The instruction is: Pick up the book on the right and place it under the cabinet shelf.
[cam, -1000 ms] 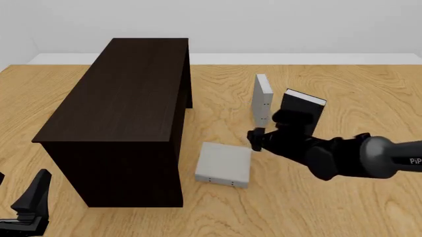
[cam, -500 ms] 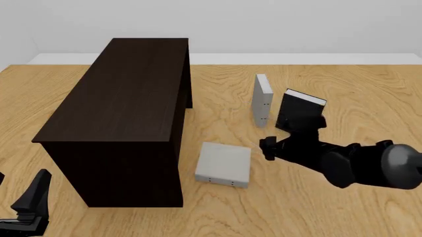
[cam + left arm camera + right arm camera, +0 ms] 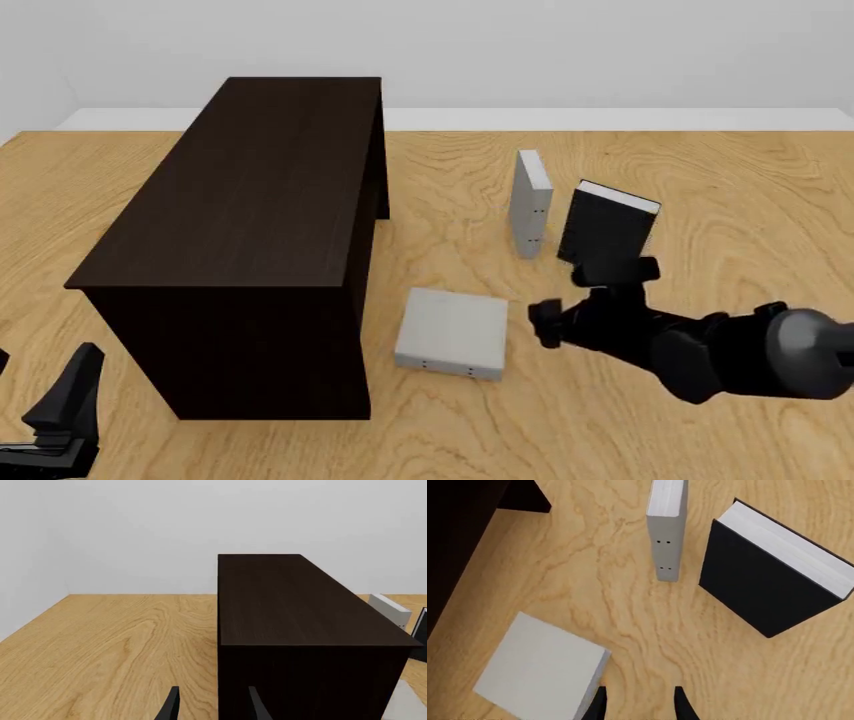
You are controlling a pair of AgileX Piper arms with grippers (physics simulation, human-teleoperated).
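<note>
Two light grey books show. One stands upright [image 3: 530, 203] right of the dark brown cabinet shelf [image 3: 254, 200]; it also shows in the right wrist view [image 3: 666, 530]. The other lies flat [image 3: 454, 333] by the cabinet's front right corner, and the right wrist view [image 3: 537, 672] shows it too. My right gripper [image 3: 545, 318] is open and empty, just right of the flat book and apart from it, fingers [image 3: 599, 706] pointing at bare table. My left gripper [image 3: 60, 405] is open and empty at the front left, facing the cabinet [image 3: 300, 630].
A black-covered book [image 3: 605, 230] with white page edges stands tilted just right of the upright grey book, close behind my right gripper; it also shows in the right wrist view [image 3: 764, 587]. The wooden table [image 3: 721, 180] ends at a white wall at the back.
My right gripper has moved back toward the front right, away from the upright grey book and the black book. The books, the cabinet and the left arm have not moved.
</note>
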